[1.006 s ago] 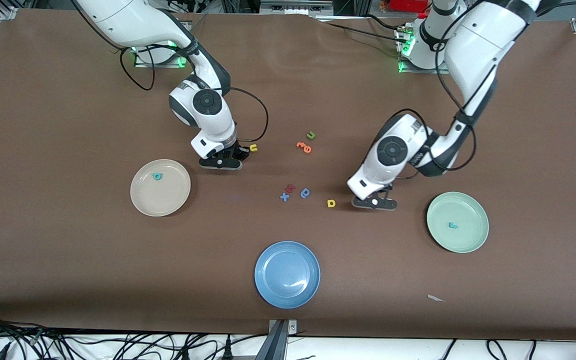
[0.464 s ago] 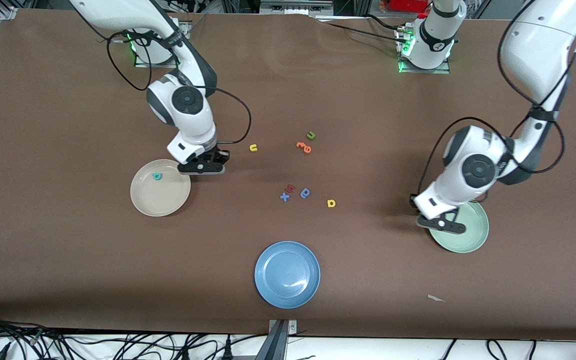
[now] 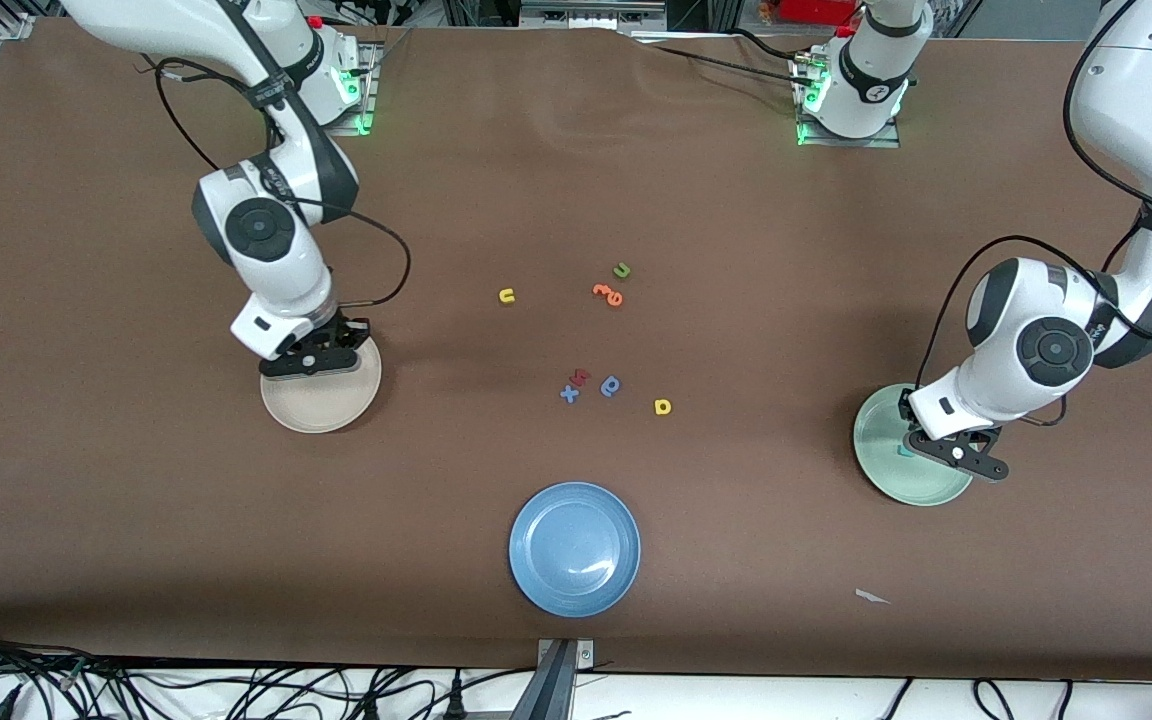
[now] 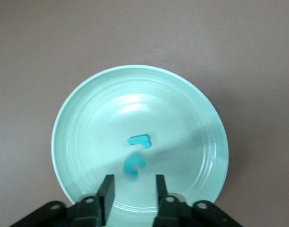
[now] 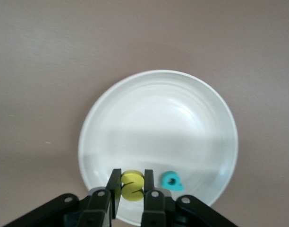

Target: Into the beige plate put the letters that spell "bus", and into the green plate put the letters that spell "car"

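Front view. The right pincer [image 3: 308,360] hangs over the beige plate [image 3: 321,405], at the edge of it farther from the camera, toward the right arm's end of the brown desk [image 3: 136,480]. The left pincer [image 3: 956,450] hangs over the green plate [image 3: 886,470], toward the left arm's end. On the bare desk between the two plates lie a yellow u [image 3: 507,295], a green u [image 3: 621,270] touching or just beside an orange letter [image 3: 608,293], and, nearer the camera, a red letter [image 3: 581,377] touching a blue x [image 3: 569,394], a dark blue looped letter [image 3: 611,386] and a yellow a [image 3: 663,406]. A blue plate [image 3: 574,548] sits nearest the camera, holding nothing. A small pale scrap [image 3: 872,597] lies on the desk near the green plate.

Left wrist view. The left pincer [image 4: 133,191] has its fingers [image 4: 106,189] apart and holds nothing. In the green plate [image 4: 88,118], a teal c [image 4: 133,164] appears just off the fingertips, and a thin teal r [image 4: 139,141] lies near it at the plate's centre.

Right wrist view. The right pincer [image 5: 131,187] is clamped on a yellow s [image 5: 132,185] above the beige plate [image 5: 158,113]. A teal b [image 5: 172,181] lies in the plate, beside the s.
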Tool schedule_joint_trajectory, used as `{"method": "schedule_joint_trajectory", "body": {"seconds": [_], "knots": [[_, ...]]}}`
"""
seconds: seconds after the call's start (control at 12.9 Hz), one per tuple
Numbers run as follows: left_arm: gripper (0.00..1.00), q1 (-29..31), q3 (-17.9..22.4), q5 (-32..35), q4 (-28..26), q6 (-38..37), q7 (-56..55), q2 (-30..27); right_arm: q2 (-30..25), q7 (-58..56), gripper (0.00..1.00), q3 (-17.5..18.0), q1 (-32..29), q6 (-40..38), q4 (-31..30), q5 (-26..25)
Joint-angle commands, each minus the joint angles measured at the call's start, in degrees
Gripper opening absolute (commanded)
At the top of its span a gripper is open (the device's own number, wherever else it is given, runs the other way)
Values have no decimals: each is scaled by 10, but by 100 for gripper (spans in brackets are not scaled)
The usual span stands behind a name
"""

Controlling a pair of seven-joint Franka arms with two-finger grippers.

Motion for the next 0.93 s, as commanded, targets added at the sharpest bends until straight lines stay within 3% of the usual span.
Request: {"method": "schedule_joint_trajectory", "body": {"seconds": [0.0, 0.15, 0.31, 0.46, 0.62, 0.85], "knots": [[100, -38, -9, -20, 15, -11, -47, 0, -9, -8, 49, 7, -4, -4, -12, 11], [100, -74, -9, -63, 15, -11, -168, 0, -9, -5, 62, 9, -4, -6, -12, 11], [100, -129, -9, -87, 15, -11, -276, 6, -12, 1, 63, 14, -3, -12, -12, 47], [100, -175, -9, -102, 22, -5, -365, 22, -10, 66, 63, 55, -1, -12, -12, 73], [100, -224, -9, -105, 61, -5, -457, 46, 9, 159, 64, 92, 6, -6, -10, 70], [100, -284, -5, -104, 127, -5, -558, 96, 40, 251, 64, 95, 58, 39, -6, 67]]}}
